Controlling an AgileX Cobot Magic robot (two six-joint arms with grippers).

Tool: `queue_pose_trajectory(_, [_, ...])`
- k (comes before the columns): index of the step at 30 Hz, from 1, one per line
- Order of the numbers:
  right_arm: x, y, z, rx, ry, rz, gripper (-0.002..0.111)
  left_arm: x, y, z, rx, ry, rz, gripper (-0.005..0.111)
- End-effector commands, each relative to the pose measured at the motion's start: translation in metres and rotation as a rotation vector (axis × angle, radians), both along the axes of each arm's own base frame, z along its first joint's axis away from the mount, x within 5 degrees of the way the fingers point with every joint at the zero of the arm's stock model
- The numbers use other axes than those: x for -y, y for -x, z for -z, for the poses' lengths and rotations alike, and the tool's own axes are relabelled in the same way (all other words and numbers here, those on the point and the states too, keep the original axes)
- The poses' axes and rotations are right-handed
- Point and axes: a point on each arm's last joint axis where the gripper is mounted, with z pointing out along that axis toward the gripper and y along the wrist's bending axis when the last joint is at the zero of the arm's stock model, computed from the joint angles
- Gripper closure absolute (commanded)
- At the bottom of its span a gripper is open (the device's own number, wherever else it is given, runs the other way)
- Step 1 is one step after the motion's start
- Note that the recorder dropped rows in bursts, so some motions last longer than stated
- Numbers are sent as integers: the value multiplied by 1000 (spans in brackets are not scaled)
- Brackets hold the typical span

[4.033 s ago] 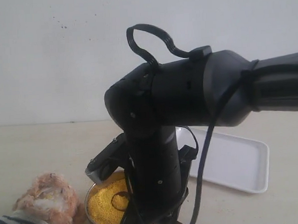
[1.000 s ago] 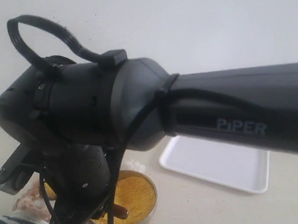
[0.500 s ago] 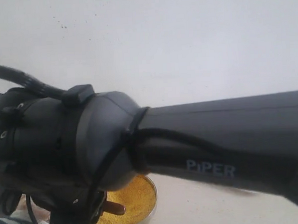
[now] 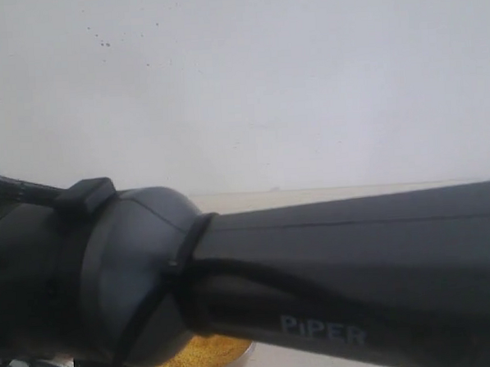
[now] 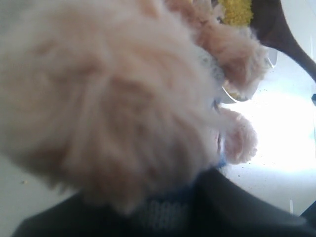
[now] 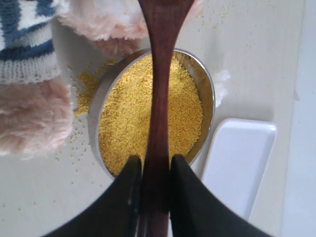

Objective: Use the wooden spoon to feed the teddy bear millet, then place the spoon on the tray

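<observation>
My right gripper (image 6: 150, 170) is shut on the handle of the dark wooden spoon (image 6: 160, 89). The spoon runs over the metal bowl of yellow millet (image 6: 123, 118), and its head reaches the teddy bear's pale fur (image 6: 106, 19). The bear's striped shirt (image 6: 24, 39) and a paw (image 6: 29, 123) lie beside the bowl. In the left wrist view the bear's blurred head (image 5: 108, 98) fills the frame, with the striped shirt (image 5: 163, 212) pinched between my left gripper's dark jaws. The white tray (image 6: 242, 163) lies just past the bowl. The exterior view shows only a sliver of millet (image 4: 205, 354).
My right arm's black link (image 4: 316, 287) blocks the lower half of the exterior view, with a pale wall behind. Loose millet grains (image 6: 84, 84) are scattered on the beige table (image 6: 256, 59) near the bowl and the bear.
In the exterior view the right arm has swung left and lower, now covering the tray, the spoon and most of the bowl.
</observation>
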Motion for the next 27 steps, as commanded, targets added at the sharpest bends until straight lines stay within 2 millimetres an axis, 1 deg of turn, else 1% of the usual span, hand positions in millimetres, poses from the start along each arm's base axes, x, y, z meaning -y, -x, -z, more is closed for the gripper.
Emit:
queue_pose_trajectory(1, [-1, 1, -4, 24, -8, -6, 100, 1, 0, -2, 13, 19, -9, 103])
queue_pose_trajectory(11, [-1, 0, -5, 43, -6, -5, 100, 1, 0, -2, 13, 19, -9, 103])
queue_pose_trajectory(16, [-1, -3, -7, 80, 4, -11, 100, 1, 0, -2, 13, 19, -9, 103])
queue_pose_trajectory(18, [-2, -4, -3, 86, 19, -13, 100, 1, 0, -2, 13, 19, -9, 103])
queue_pose_trajectory(21, [1, -3, 13, 78, 71, -15, 100, 1, 0, -2, 13, 19, -9, 103])
queue_pose_trajectory(23, [4, -3, 20, 77, 99, -17, 100, 1, 0, -2, 13, 19, -9, 103])
queue_pose_trajectory(24, [6, -3, 23, 82, 114, -19, 100, 1, 0, -2, 13, 19, -9, 103])
queue_pose_trajectory(27, [5, -3, 23, 105, 109, -10, 100, 1, 0, -2, 13, 19, -9, 103])
